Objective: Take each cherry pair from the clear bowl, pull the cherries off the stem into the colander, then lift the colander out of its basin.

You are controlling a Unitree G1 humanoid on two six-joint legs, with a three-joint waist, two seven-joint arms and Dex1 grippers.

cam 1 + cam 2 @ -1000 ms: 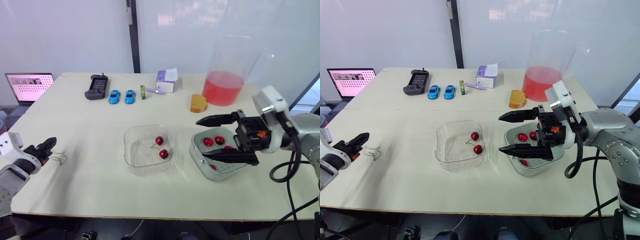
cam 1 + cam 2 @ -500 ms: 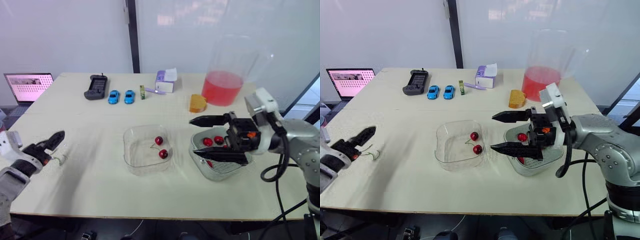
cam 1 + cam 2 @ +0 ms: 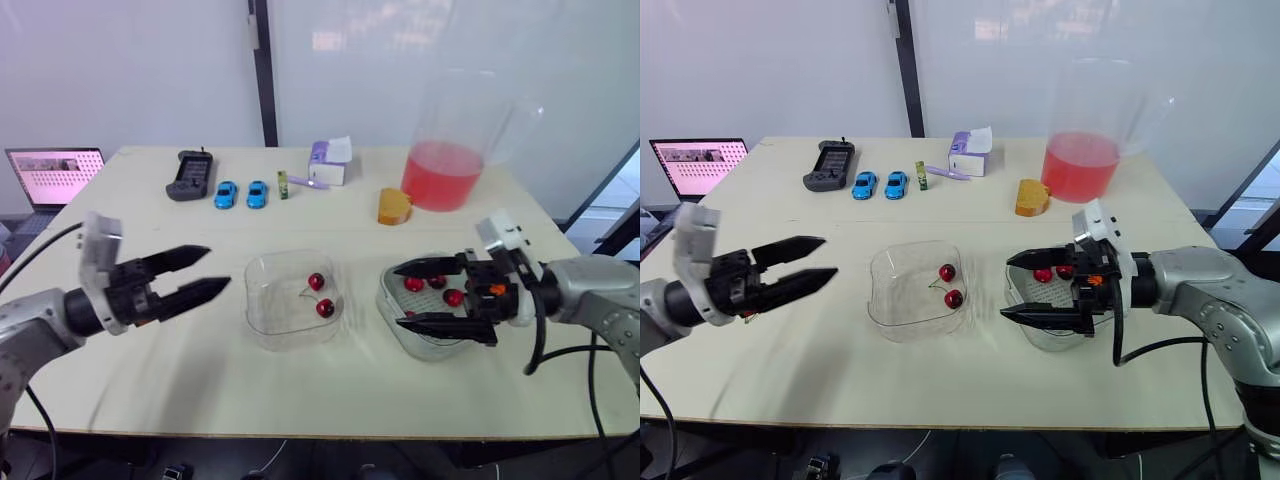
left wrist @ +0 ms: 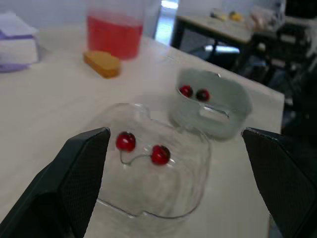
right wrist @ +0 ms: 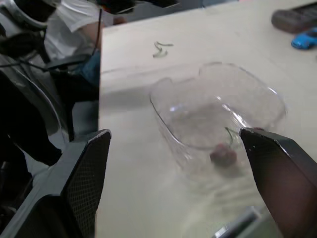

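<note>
Nearing clear bowl (image 3: 293,300): left end effector (image 3: 218,268)

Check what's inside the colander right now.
Four loose cherries lie in the colander. The open right gripper hangs over it, and its lower finger covers part of the floor, so any cherries beneath cannot be seen.

Clear bowl (image 3: 262,300): transparent glossy plastic. Cherry pair (image 3: 325,308) inside the bowl: shiny red skins. Colander (image 4: 237,106): dull grey plastic. Table (image 3: 200,360): smooth, matt, pale.
</note>
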